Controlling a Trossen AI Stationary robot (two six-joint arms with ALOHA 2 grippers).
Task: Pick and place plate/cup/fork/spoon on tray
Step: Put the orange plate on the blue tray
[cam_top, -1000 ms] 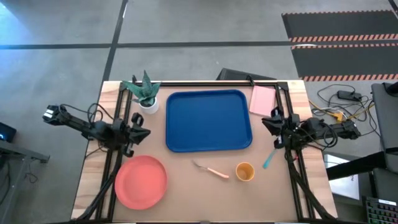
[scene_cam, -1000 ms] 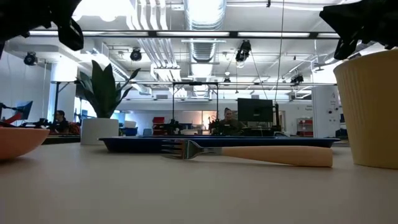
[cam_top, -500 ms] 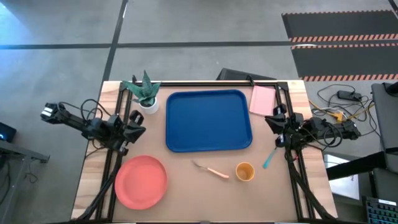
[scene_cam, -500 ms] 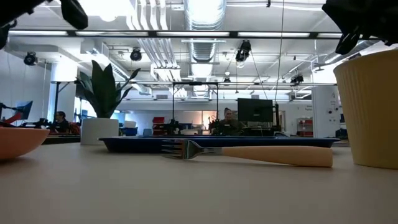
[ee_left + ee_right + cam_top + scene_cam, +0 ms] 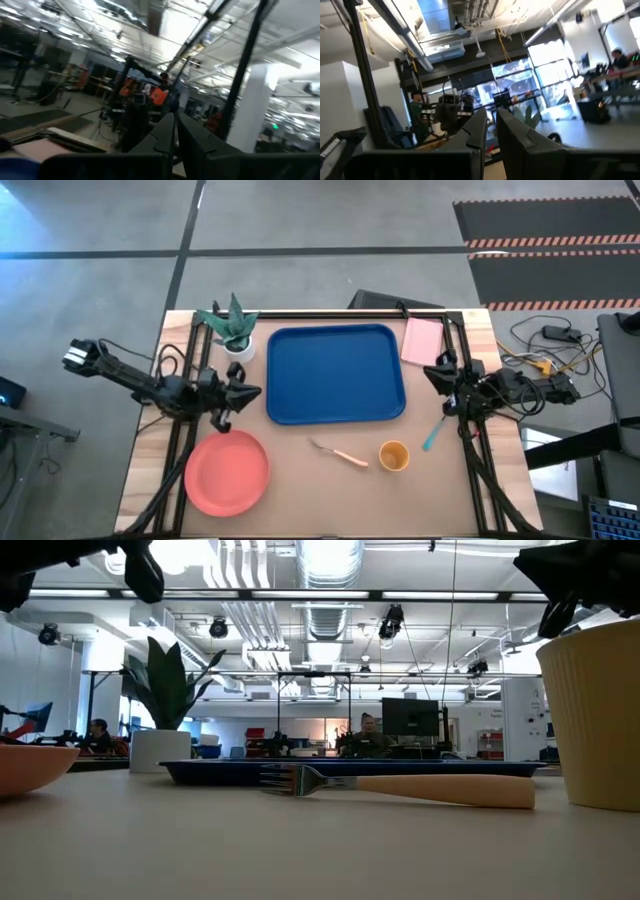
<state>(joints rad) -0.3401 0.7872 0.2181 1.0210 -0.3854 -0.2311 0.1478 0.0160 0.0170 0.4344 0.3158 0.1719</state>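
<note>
The blue tray [image 5: 335, 373] lies at the table's far middle, bare. The coral plate [image 5: 227, 472] lies near the left front. The fork [image 5: 338, 452] with the orange handle and the orange cup [image 5: 393, 456] lie in front of the tray; the low view shows the fork [image 5: 400, 785] and cup [image 5: 595, 715] close by. The teal spoon [image 5: 432, 435] lies right of the cup. My left gripper [image 5: 252, 392] is shut, raised between plate and tray. My right gripper [image 5: 428, 372] is shut, raised at the tray's right edge.
A white pot with a green plant [image 5: 233, 330] stands at the far left. A pink pad [image 5: 421, 341] lies right of the tray. Black frame rails run along both table sides. A beige mat lies in front of the tray.
My left gripper has gone toward the table's right edge, nearer the tray, and a little up. My right gripper has stayed about where it was.
</note>
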